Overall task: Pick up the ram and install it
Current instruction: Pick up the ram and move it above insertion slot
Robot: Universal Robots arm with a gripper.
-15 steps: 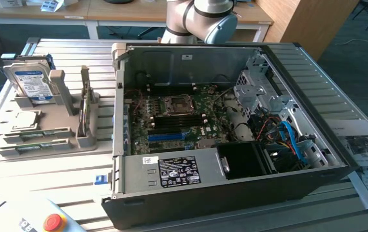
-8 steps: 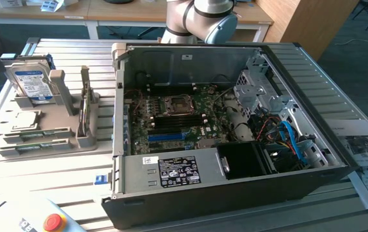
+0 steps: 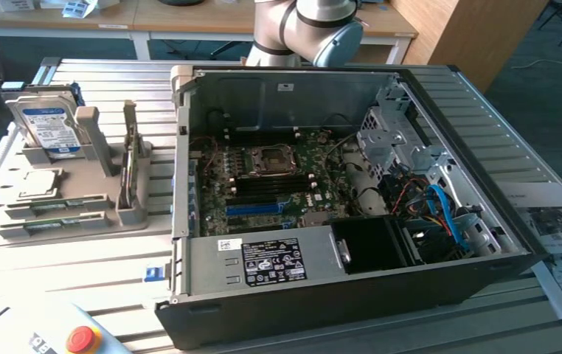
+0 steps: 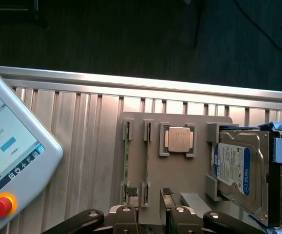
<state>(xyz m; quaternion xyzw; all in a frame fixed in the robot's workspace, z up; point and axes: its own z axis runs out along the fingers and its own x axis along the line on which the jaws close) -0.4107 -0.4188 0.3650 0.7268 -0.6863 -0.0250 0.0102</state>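
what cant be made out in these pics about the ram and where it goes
- ram, wrist view: edge-on in the tray, its face hidden.
- blue slot, exterior view: too small to tell if free.
- arm, exterior view: cut off by the top edge.

Fingers [image 4: 126, 218] part open, at the holder [image 4: 179, 170] edge. Ram [image 4: 126, 161] on edge in slots just ahead of one finger, CPU [image 4: 178, 139] further ahead. Hard drive [image 4: 238, 170] to one side, pendant [image 4: 9, 146] opposite, on ribbed surface [image 4: 72, 146].
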